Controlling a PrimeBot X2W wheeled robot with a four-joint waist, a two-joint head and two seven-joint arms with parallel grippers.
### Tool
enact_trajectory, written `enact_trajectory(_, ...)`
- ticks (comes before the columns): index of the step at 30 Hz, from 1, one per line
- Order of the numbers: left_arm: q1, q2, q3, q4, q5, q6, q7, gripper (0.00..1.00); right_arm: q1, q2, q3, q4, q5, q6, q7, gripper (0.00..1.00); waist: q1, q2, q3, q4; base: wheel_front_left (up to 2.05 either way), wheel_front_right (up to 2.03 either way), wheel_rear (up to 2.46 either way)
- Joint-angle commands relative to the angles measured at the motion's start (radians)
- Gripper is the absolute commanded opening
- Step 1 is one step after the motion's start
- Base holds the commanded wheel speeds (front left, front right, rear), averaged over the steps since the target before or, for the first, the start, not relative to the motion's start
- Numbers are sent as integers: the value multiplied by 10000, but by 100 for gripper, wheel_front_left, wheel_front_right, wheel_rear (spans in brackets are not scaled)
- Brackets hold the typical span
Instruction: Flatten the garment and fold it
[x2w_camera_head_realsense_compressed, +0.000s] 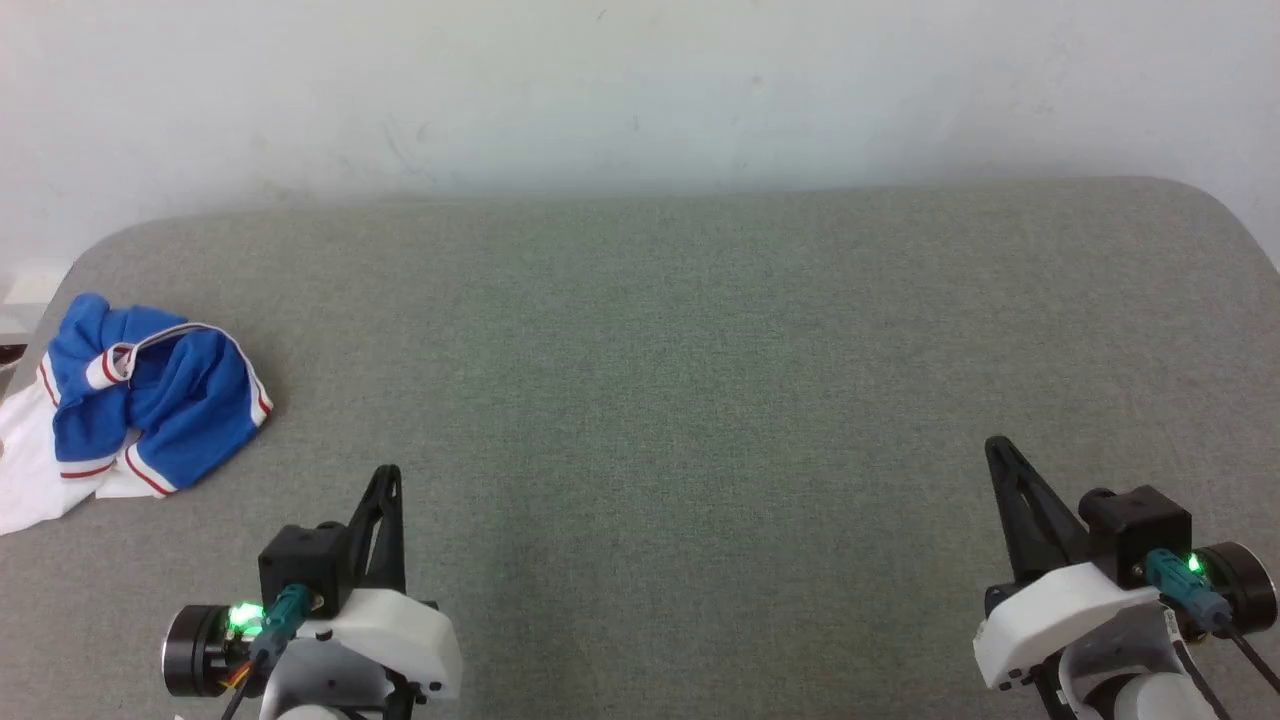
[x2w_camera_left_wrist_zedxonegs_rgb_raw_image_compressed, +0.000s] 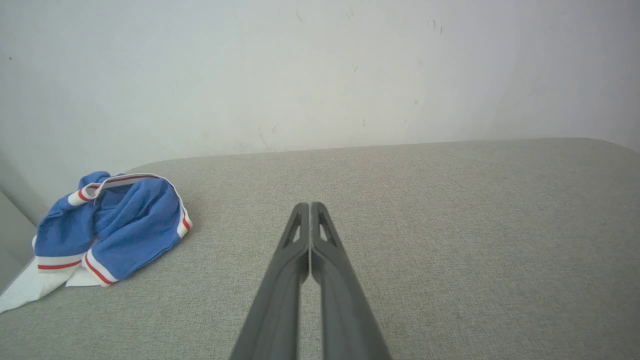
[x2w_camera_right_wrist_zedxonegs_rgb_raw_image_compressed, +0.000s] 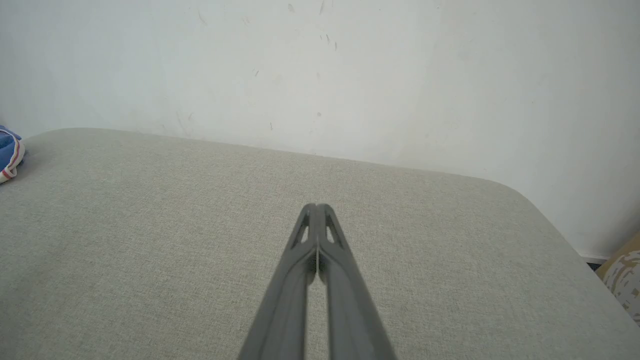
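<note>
One garment (x2w_camera_head_realsense_compressed: 150, 400) and two tools were counted at one grey, cloth-covered bench (x2w_camera_head_realsense_compressed: 660, 340), with a pale wall (x2w_camera_head_realsense_compressed: 600, 90) behind it. The left tool (x2w_camera_head_realsense_compressed: 388, 474) was seen at the lower left of the head view and the right tool (x2w_camera_head_realsense_compressed: 996, 446) at the lower right, both over the near part of the bench. In each wrist view the two dark fingers were pressed together at their tips, so both tools were closed, and nothing was held in either.

The garment was found at the far left edge of the bench, ahead of the left tool and to its left. It was apart from that tool, with bare bench between them. It lay well apart from the right tool, across most of the bench's width; in the right wrist view a sliver of it (x2w_camera_right_wrist_zedxonegs_rgb_raw_image_compressed: 9, 150) was caught at the left edge.

The garment was crumpled into a loose heap and was not spread flat. Most of the heap was made up of blue cloth, bunched in soft folds. White bands with thin red stripes were seen along its edges, one curving over the top of the heap and others along the lower edges. Plain white cloth was spread out from under the blue at the lower left, towards the bench's edge.
</note>
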Motion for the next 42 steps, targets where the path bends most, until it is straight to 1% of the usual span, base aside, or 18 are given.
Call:
enact_trajectory(1, -133, -9, 41, -58, 66, -83, 1, 0, -70, 36, -3, -62, -76, -19, 5, 0, 0, -1, 0, 0, 0, 0, 0)
enact_trajectory(12, -133, -9, 41, -58, 66, -83, 1, 0, -70, 36, -3, -62, -76, -19, 5, 0, 0, -1, 0, 0, 0, 0, 0)
enact_trajectory(13, 0, 0, 0, 0, 0, 0, -1, 100, 0, 0, 0, 0, 0, 0, -1, 100, 0, -1, 0, 0, 0, 0, 0)
enact_trajectory(31, 18, -1, -83, 145, -167, 153, -311, 100, 6, -2, -145, 58, 161, -1, -312, 100, 0, -1, 14, 21, 0, 0, 0)
enact_trajectory(42, 40, -2, -98, 173, -248, 261, -520, 100, 42, 1, -122, -9, 205, -2, -521, 100, 0, -1, 10, 207, 0, 0, 0)
